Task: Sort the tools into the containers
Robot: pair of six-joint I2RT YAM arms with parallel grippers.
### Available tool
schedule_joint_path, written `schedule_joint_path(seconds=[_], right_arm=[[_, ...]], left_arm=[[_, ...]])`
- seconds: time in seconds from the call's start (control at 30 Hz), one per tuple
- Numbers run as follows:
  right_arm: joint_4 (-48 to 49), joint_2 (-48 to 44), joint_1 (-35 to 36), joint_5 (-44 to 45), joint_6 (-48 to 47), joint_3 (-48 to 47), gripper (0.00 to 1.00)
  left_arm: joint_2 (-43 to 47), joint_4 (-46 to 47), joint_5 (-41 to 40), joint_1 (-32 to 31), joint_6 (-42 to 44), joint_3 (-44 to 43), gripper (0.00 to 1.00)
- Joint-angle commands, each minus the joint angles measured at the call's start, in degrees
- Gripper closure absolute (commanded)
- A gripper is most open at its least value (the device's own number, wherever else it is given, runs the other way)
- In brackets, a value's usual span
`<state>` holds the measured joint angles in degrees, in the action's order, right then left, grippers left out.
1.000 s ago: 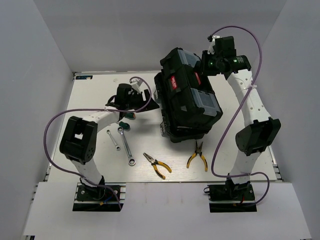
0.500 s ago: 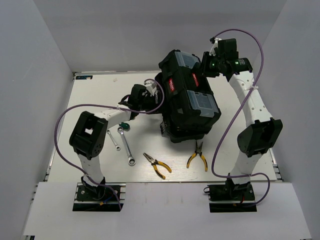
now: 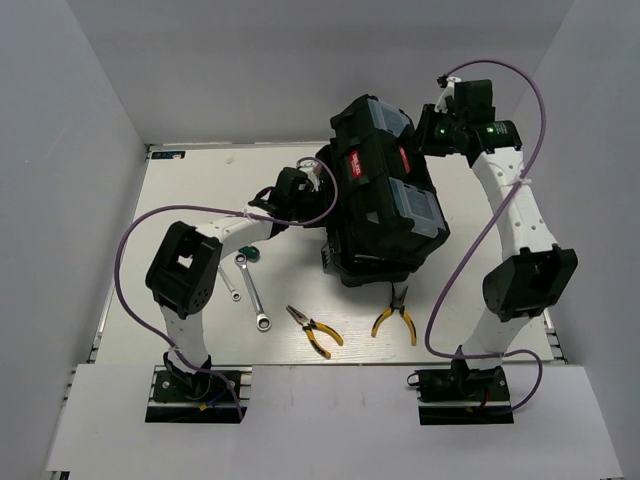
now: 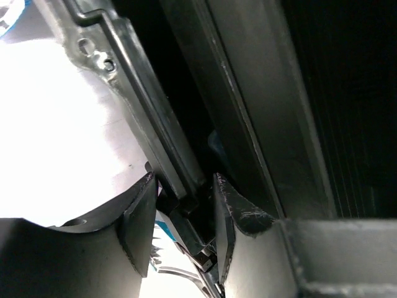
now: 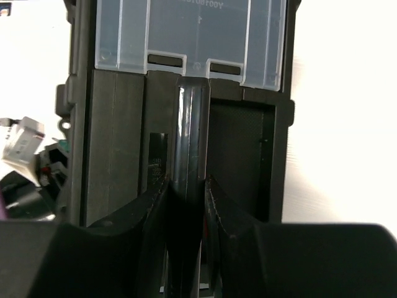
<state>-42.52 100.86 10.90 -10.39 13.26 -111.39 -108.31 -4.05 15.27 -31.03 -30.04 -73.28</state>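
The black toolbox [image 3: 385,215] with clear-lidded pockets [image 3: 420,205] stands tilted at mid-table. My right gripper [image 3: 432,135] is shut on its top handle [image 5: 189,124], fingers either side of the bar [image 5: 186,183]. My left gripper [image 3: 308,195] is at the toolbox's left side; its fingers are closed on its black edge. On the table lie a long wrench [image 3: 252,290], a short wrench [image 3: 228,280], two yellow-handled pliers [image 3: 315,330] [image 3: 395,315] and one green screwdriver [image 3: 248,252]. The second screwdriver is hidden.
White walls enclose the table on the left, back and right. The left arm's purple cable [image 3: 130,250] loops over the table's left part. The pliers lie close to the toolbox's near edge.
The toolbox has shifted to the right with my right gripper on its handle. My left gripper has moved right, up against the toolbox's left side.
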Motion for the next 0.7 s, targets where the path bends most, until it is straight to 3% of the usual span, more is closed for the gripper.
schedule_joint_path(seconds=[0.0,0.37,0.67], right_arm=[[7.2,-10.1,-2.4,-2.4,-5.6,-1.6,1.00],[10.4,-14.1,-9.7,7.1,-19.4,12.9,1.00],[10.8,-7.2,-17.0,12.2,-23.7,14.2,1.00]], left_arm=[[-0.8,-7.5,-8.8,0.7,3.1,0.5,0.96],[0.9,-11.6,-15.1,2.5,3.7,-1.2,0.98],[2.8,-11.6,-16.2,6.5,3.7,0.0,0.99]])
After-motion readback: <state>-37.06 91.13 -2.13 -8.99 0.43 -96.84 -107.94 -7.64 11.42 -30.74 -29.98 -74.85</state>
